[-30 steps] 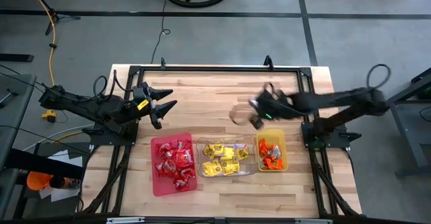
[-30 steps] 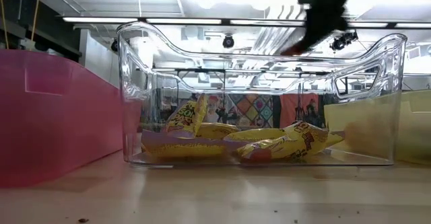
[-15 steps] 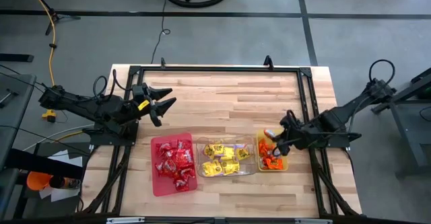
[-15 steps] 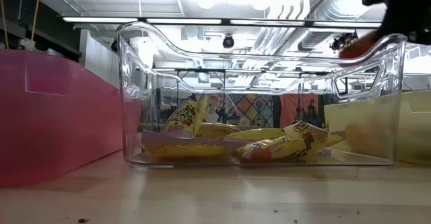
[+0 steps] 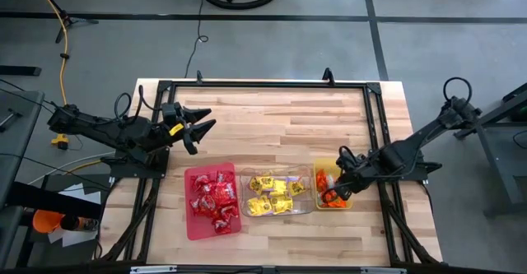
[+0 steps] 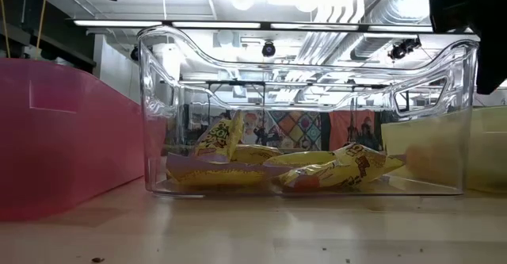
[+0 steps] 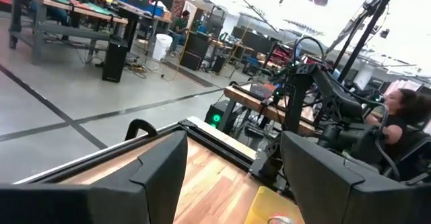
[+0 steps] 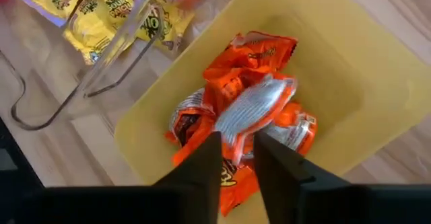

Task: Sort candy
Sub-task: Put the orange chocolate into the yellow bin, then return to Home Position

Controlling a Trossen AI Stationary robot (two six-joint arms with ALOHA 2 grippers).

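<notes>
My right gripper is low over the yellow tray, near the table's right near side, opening over an orange candy packet with its silver side showing. More orange packets lie in that tray. Yellow packets lie in the clear tray, red packets in the red tray. My left gripper waits open above the table's left side, touching nothing. In the low view, the right arm is a dark shape at upper right. My right gripper holds nothing, coming slanting down from above. The packet reaches out past the fingertips over the other orange packets. Whether it rests on them, I cannot tell.
The three trays stand side by side near the table's near edge: red on the left, clear in the middle, yellow on the right. Bare wood fills the middle and far part of the table. A black frame runs around the tabletop.
My right gripper has swung from above the table's middle toward the right and near edge, then gone down into the yellow tray. The left arm has kept still.
</notes>
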